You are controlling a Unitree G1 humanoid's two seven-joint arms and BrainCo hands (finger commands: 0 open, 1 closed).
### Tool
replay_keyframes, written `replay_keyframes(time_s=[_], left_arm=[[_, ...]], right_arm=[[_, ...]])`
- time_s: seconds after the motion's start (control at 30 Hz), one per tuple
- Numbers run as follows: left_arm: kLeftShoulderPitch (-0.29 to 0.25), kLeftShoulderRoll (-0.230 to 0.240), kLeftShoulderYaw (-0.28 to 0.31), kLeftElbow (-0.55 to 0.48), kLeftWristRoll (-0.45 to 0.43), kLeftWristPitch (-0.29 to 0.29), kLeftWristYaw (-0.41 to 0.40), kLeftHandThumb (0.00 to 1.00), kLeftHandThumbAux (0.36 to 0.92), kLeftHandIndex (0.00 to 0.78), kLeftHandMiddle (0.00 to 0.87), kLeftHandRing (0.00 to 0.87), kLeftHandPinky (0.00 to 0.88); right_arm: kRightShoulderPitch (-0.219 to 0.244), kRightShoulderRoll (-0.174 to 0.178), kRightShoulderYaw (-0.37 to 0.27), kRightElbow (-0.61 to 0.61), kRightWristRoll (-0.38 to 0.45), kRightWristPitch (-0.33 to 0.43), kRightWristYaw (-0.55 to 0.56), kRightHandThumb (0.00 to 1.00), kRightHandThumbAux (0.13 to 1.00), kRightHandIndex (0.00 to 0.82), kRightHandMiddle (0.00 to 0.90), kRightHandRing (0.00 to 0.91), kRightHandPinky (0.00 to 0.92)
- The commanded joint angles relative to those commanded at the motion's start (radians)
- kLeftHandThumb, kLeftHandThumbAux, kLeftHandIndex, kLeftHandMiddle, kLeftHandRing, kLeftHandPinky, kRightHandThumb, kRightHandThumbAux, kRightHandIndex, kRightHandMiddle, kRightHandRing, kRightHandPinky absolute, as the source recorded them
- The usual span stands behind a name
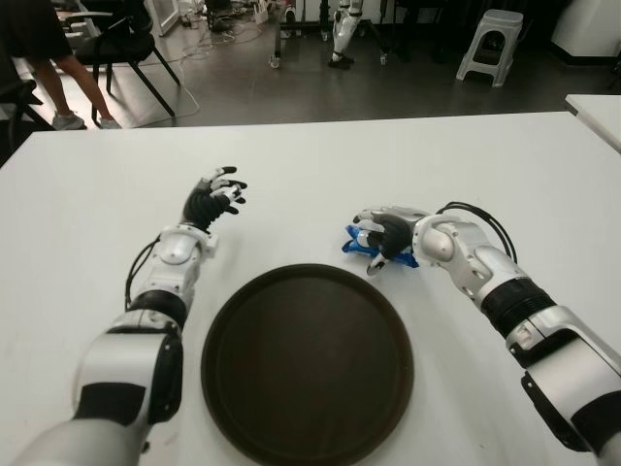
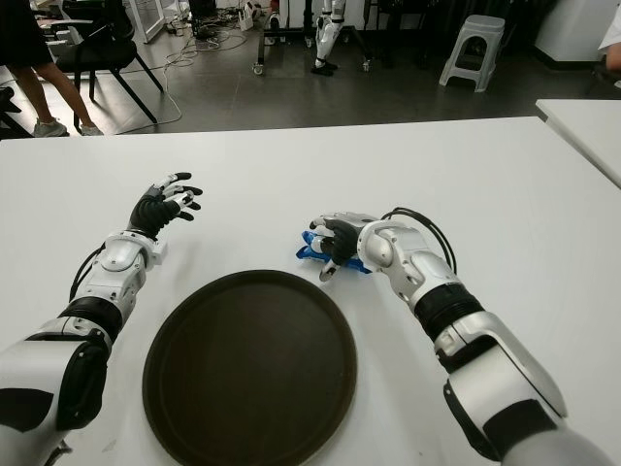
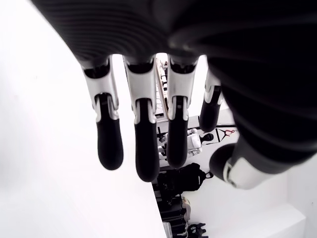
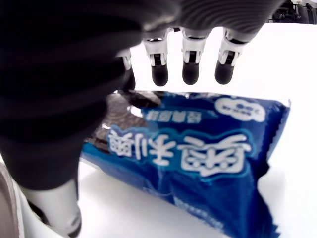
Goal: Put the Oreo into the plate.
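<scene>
The Oreo is a blue packet (image 4: 198, 153) lying flat on the white table (image 1: 310, 165), just past the far right rim of the round dark brown plate (image 1: 307, 364). My right hand (image 1: 383, 238) is cupped over the packet, covering most of it; a blue corner (image 1: 351, 245) sticks out toward the left. In the right wrist view the fingertips (image 4: 191, 72) hang above the packet's far edge without touching it, and the thumb stands at its near side. My left hand (image 1: 218, 194) hovers beyond the plate's far left, fingers spread and holding nothing.
The plate holds nothing. Beyond the table's far edge are a white stool (image 1: 490, 44), a black chair (image 1: 126, 49) and a person's legs (image 1: 49, 68). A second white table (image 1: 597, 112) shows at the right.
</scene>
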Motion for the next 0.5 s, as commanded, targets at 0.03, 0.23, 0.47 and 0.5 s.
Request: replay_keyframes(time_s=[0.03, 0.23, 0.47, 0.5], left_arm=[[0.000, 0.000, 0.001, 0.000, -0.001, 0.001, 0.000, 0.208, 0.656, 0.203, 0.354, 0.425, 0.459], [-0.001, 0.000, -0.001, 0.000, 0.002, 0.004, 0.005, 0.216, 0.651, 0.202, 0.343, 0.421, 0.461], [0.001, 0.002, -0.005, 0.000, 0.008, -0.001, 0.010, 0.198, 0.626, 0.202, 0.343, 0.419, 0.465], [0.001, 0.003, -0.007, 0.000, 0.009, -0.001, 0.011, 0.197, 0.625, 0.201, 0.344, 0.421, 0.470]], right_arm=[[0.001, -0.001, -0.001, 0.001, 0.001, -0.003, -0.001, 0.000, 0.759, 0.000, 0.000, 0.000, 0.000], [-0.003, -0.002, -0.001, 0.010, 0.004, -0.015, 0.006, 0.000, 0.755, 0.000, 0.000, 0.000, 0.000], [-0.005, -0.004, 0.000, 0.003, 0.002, -0.007, 0.029, 0.000, 0.755, 0.000, 0.000, 0.000, 0.000], [-0.005, -0.004, 0.000, 0.002, 0.002, -0.004, 0.033, 0.000, 0.756, 0.000, 0.000, 0.000, 0.000]])
